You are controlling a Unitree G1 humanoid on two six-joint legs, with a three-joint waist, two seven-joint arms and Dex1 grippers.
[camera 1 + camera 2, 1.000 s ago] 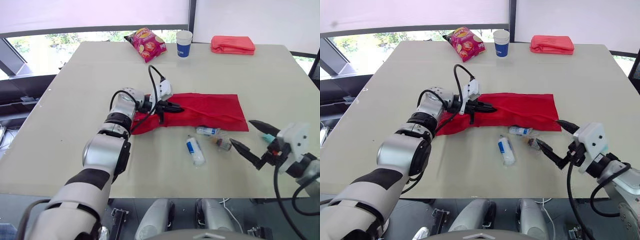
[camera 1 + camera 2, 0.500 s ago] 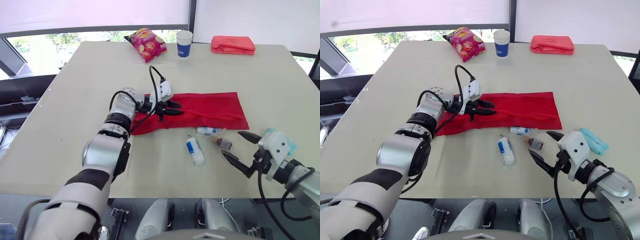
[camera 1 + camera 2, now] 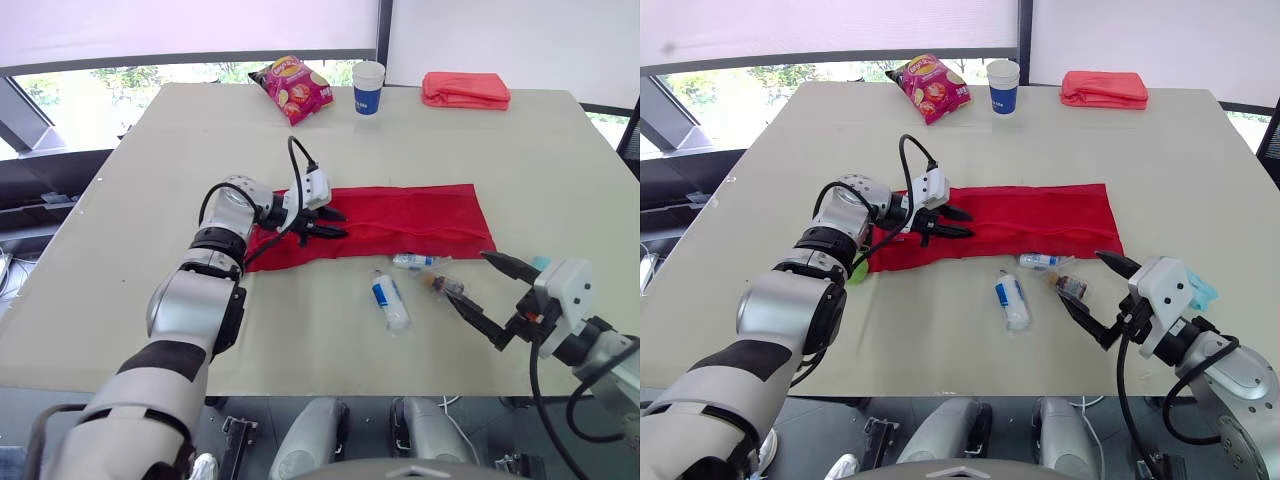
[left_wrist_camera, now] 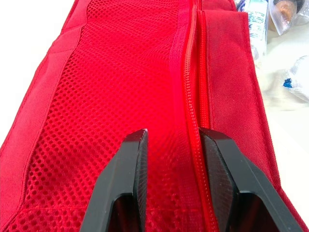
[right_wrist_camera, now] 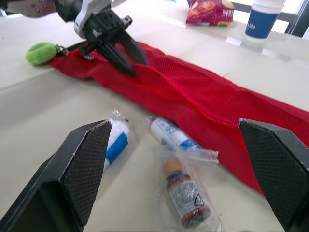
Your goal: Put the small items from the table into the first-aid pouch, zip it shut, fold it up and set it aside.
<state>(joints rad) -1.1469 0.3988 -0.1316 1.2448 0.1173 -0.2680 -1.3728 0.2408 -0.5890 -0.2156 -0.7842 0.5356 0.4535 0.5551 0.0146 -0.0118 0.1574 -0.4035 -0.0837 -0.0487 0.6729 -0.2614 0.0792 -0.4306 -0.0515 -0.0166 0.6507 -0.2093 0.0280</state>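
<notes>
A long red first-aid pouch (image 3: pixel 420 218) lies unfolded flat on the table, mesh side up, its zipper (image 4: pixel 193 92) running lengthwise. My left gripper (image 3: pixel 333 221) hovers open just over its left part, fingers (image 4: pixel 131 166) on either side of the mesh beside the zipper. In front of the pouch lie a white roll with a blue label (image 3: pixel 391 300), a small tube (image 3: pixel 414 262) and a brown bottle (image 3: pixel 446 286), each bagged. My right gripper (image 3: pixel 466 277) is wide open, well above the table, with the brown bottle (image 5: pixel 186 195) below and beyond its fingers, untouched.
A green pull tab (image 5: pixel 41 52) hangs off the pouch's left end. A teal packet (image 3: pixel 1200 290) lies by my right wrist. At the table's far edge stand a chip bag (image 3: pixel 291 88), a paper cup (image 3: pixel 368 87) and a folded red cloth (image 3: pixel 465 89).
My left gripper has slid a little left along the pouch and its fingers have parted. My right gripper has dipped toward me, then come forward toward the brown bottle.
</notes>
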